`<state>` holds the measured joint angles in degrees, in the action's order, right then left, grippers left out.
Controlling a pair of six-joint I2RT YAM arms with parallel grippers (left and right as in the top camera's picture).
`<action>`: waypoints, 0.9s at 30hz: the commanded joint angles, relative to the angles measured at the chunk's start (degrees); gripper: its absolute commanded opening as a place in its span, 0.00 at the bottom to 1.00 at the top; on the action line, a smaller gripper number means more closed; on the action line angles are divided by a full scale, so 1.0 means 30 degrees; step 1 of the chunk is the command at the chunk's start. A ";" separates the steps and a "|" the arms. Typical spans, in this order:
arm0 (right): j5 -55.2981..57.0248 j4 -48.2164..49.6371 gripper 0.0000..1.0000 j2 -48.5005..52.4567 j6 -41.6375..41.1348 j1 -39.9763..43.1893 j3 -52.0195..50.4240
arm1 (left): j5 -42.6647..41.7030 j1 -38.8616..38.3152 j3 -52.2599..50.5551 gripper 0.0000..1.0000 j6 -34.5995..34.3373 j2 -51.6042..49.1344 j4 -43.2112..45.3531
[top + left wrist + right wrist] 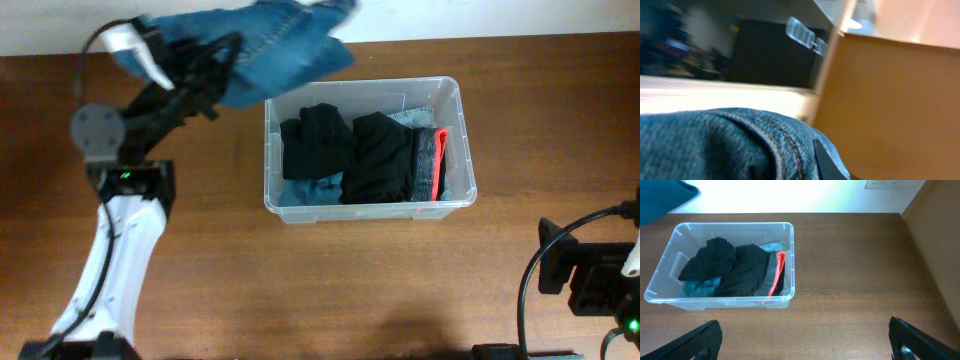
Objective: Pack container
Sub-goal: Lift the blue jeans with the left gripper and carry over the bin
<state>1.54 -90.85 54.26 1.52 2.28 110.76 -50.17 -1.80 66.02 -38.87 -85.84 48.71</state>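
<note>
The container (455, 110) is a clear plastic bin at the table's middle, holding black clothes (350, 150), a grey garment with a red edge (440, 160) and a teal piece. It also shows in the right wrist view (790, 230). My left gripper (205, 75) is raised at the back left, left of the bin, shut on blue jeans (270, 50) that hang over the bin's back left corner. In the left wrist view the jeans (730, 145) fill the bottom beside one fingertip. My right gripper (802, 340) is open and empty above bare table, at the front right.
The wooden table (350, 290) runs around the bin. A white wall edges the back. The right arm's gripper and cables (590, 275) sit at the front right corner. A wooden panel (935, 245) stands at the right.
</note>
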 commanded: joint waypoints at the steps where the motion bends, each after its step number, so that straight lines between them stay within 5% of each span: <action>1: 0.0219 0.0058 0.98 0.0051 -0.0109 0.0124 0.0029 | -0.2237 -0.1545 0.3206 0.01 0.0393 -0.1064 0.0750; 10: 0.0219 0.0058 0.99 0.0051 -0.0109 0.0124 0.0029 | -0.7388 -0.4408 1.0054 0.01 0.0386 -0.6222 -0.1384; 17: 0.0219 0.0058 0.99 0.0051 -0.0109 0.0124 0.0029 | -0.7847 -0.5909 1.3792 0.01 0.0619 -0.9799 -0.2667; 27: 0.0219 0.0058 0.98 0.0051 -0.0109 0.0124 0.0029 | -0.7898 -0.7133 1.4273 0.01 0.3577 -1.0819 -0.2688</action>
<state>1.54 -90.89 54.26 1.52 2.28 110.76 -74.85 -22.15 104.90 -33.78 -120.40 39.13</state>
